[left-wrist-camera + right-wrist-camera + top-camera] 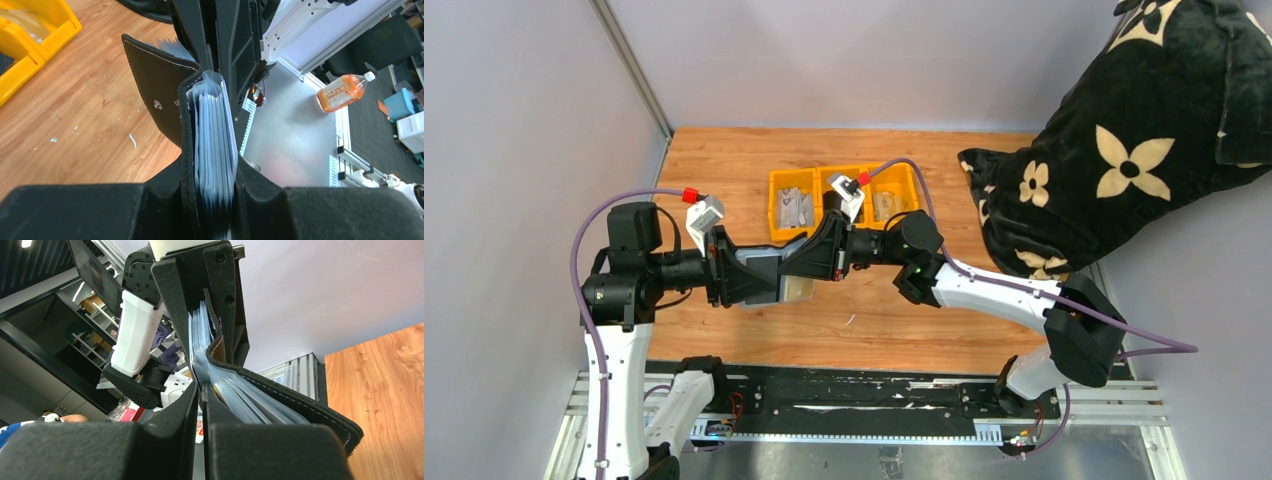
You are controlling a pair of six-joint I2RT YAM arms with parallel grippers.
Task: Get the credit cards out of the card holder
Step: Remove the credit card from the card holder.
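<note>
Left wrist, left gripper (pixel 214 176) clamping card holder (pixel 156 97); right gripper (pixel 202 399) pinching its opposite edge

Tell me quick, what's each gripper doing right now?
Left gripper: closed on the card holder.
Right gripper: closed on the card holder too, on its clear sleeves.
</note>
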